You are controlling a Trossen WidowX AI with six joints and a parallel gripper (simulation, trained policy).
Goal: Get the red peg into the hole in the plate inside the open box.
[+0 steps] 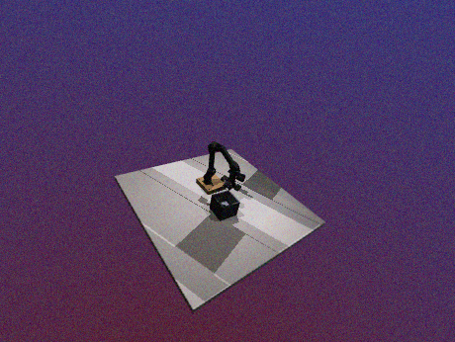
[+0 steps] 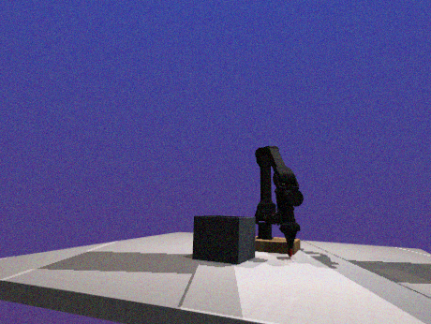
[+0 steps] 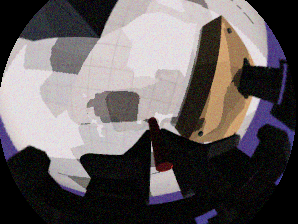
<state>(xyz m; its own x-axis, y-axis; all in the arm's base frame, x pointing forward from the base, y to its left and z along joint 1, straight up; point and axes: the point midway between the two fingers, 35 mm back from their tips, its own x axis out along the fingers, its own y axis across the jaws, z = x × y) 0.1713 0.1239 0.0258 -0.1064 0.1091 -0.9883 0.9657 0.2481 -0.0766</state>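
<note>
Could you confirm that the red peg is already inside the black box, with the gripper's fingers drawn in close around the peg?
The peg is outside the box, as the exterior view shows; the fingers are indeed drawn in close around it.
</note>
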